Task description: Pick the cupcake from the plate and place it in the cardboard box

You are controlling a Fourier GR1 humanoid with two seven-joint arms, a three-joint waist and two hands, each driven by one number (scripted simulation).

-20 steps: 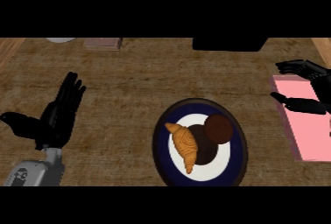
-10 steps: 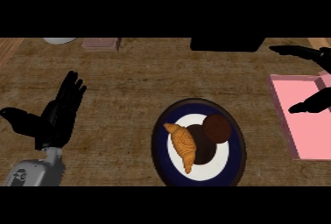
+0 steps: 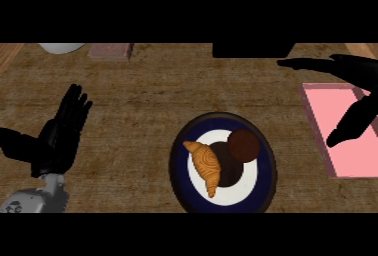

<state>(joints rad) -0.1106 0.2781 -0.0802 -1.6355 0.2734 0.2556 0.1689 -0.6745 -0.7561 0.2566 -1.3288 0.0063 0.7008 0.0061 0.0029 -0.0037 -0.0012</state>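
The left hand [image 3: 59, 135] rests open at the view's lower left, fingers straight and pointing up, thumb spread to the side, on a grey forearm. The right hand [image 3: 359, 85] shows at the upper right, open, fingers extended leftward and thumb hanging down.

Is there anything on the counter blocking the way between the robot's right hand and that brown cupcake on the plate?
Nothing visible does. The right hand is over the pink box, and only bare counter lies between it and the cupcake.

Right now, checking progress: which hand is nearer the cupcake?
Right. The right hand hovers up and right of the cupcake; the left hand rests farther away, at its left.
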